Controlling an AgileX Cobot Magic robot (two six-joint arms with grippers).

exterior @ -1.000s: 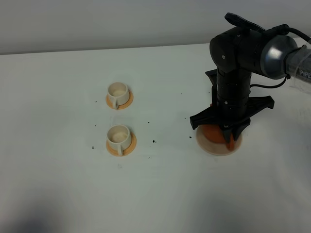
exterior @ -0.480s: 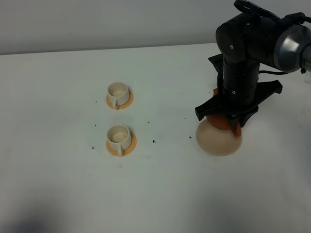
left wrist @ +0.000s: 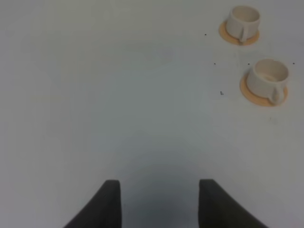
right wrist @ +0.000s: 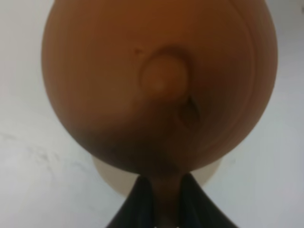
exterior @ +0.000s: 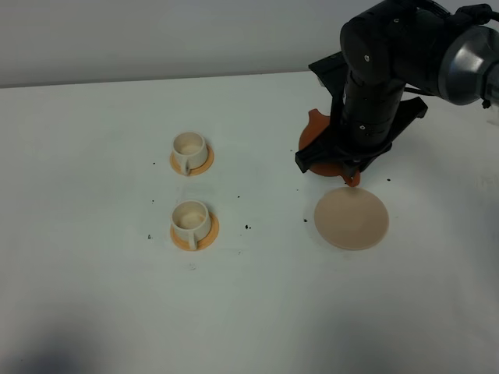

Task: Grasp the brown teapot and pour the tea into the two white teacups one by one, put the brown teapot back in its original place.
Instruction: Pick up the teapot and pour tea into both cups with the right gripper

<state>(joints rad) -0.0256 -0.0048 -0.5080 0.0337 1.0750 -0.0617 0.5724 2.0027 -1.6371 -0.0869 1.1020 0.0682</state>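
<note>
The right gripper (exterior: 352,173) is closed on the loop handle of the round orange-brown clay teapot (exterior: 313,145). In the right wrist view its 2 dark fingers (right wrist: 135,204) pinch the brown handle strip between them, with the teapot (right wrist: 159,80) and its small knobbed lid filling most of the picture. A rim of the flat round pale beige coaster (right wrist: 108,172) shows under the pot's edge.

From the high camera the teapot hangs off the coaster (exterior: 351,219), just beyond its far edge, spout pointing to the back and slightly left.

The 2 small cream-white teacups (exterior: 189,147) (exterior: 190,217) stand well to the left on the white table (exterior: 93,273), each on a small orange disc (exterior: 204,234).

The left gripper (left wrist: 159,202) hovers over bare table with its jaws wide apart and nothing between them; both teacups (left wrist: 243,21) (left wrist: 269,76) show ahead of it.
</note>
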